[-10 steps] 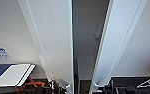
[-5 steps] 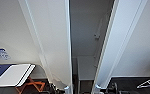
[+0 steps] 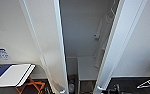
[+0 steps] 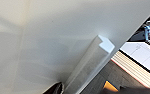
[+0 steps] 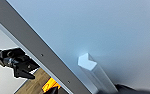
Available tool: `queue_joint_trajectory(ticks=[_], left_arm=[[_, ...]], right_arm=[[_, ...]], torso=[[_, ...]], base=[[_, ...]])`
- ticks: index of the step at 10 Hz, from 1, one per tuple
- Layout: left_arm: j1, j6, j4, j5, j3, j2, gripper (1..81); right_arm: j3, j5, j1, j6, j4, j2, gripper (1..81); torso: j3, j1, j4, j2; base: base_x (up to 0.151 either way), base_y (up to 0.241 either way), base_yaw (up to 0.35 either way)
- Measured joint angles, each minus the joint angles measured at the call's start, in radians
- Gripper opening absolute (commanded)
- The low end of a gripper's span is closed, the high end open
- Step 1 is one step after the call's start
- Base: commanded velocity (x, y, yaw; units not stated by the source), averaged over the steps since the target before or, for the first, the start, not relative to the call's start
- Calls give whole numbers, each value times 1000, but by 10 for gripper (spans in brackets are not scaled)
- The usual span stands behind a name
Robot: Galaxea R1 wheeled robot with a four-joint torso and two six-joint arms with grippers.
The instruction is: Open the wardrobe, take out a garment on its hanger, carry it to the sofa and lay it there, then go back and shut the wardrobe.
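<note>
From the head camera you are looking into the wardrobe point(image 3: 73, 37) with both doors swung partway out: the left door point(image 3: 44, 37) and the right door point(image 3: 118, 42) frame a dark gap. Inside, toward the right wall, the white T-shirt point(image 3: 102, 40) hangs limp from the rail, and the hook of its hanger point(image 3: 112, 10) just shows near the top edge of the opening. A white shelf point(image 3: 87, 68) sits below it at the back. Off to the left of the wardrobe a white board point(image 3: 12, 75) rests over an orange stand point(image 3: 32, 86). In the left wrist view you see the face of the left door with its small upright handle point(image 4: 91, 65) close ahead; I cannot tell whether the left gripper is spread or pinched on it. In the right wrist view the right door's handle point(image 5: 96, 72) runs toward the camera beside the door's grey edge point(image 5: 38, 52), and here too the pincer's state cannot be told. My judgement is that the opening step is in hand: draw both doors outward evenly along their hinge arcs, not straight back, and get the right door wide enough that it clears the shirt's sleeve before you reach for the hanger.
</note>
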Motion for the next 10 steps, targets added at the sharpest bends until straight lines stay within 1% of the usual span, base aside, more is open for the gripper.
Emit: queue_joint_trajectory(ticks=[3,5,8,10], left_arm=[[27,5,57,26,30,-34,811],[53,13,94,12,40,-57,811],[65,18,114,14,54,-79,811],[77,16,122,29,80,-124,811]], right_arm=[[40,-41,-3,0,-18,-50,811],[64,-49,-14,1,-24,-87,811],[87,-46,-31,1,-29,-129,811],[91,-34,-40,0,-32,-141,811]], torso=[[0,0,0,0],[1,0,0,0],[1,0,0,0],[1,0,0,0]], base=[[0,0,0],[0,0,0],[0,0,0],[0,0,0]])
